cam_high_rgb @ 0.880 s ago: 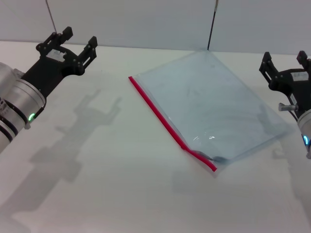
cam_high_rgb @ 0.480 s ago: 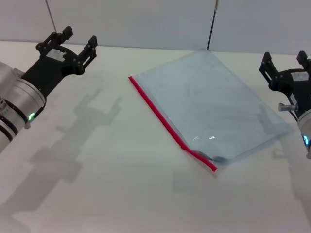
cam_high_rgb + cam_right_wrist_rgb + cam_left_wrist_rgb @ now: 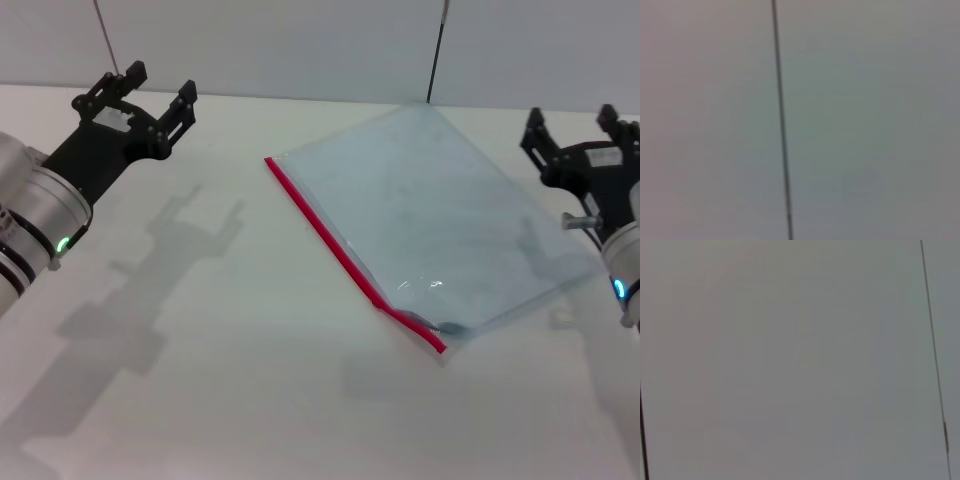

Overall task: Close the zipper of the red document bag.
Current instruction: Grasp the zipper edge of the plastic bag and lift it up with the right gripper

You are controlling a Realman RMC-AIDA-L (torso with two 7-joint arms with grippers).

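Observation:
The red document bag (image 3: 440, 220), a flat pale-blue translucent pouch, lies diagonally on the white table in the head view. Its red zipper (image 3: 340, 250) runs along the long edge facing the left side, and a small dark slider (image 3: 438, 327) sits near the front end of that strip. My left gripper (image 3: 158, 92) hovers open at the far left, well away from the bag. Beside the bag's far right edge, my right gripper (image 3: 572, 132) is raised and open. Both wrist views hold only a grey wall.
A white table (image 3: 200, 380) spreads out in front and to the left of the bag. A grey wall (image 3: 300, 40) with a dark vertical seam (image 3: 437, 50) stands behind the table's far edge.
My right gripper has shifted a little to the left, closer to the bag's right edge. The left arm and the bag have hardly moved.

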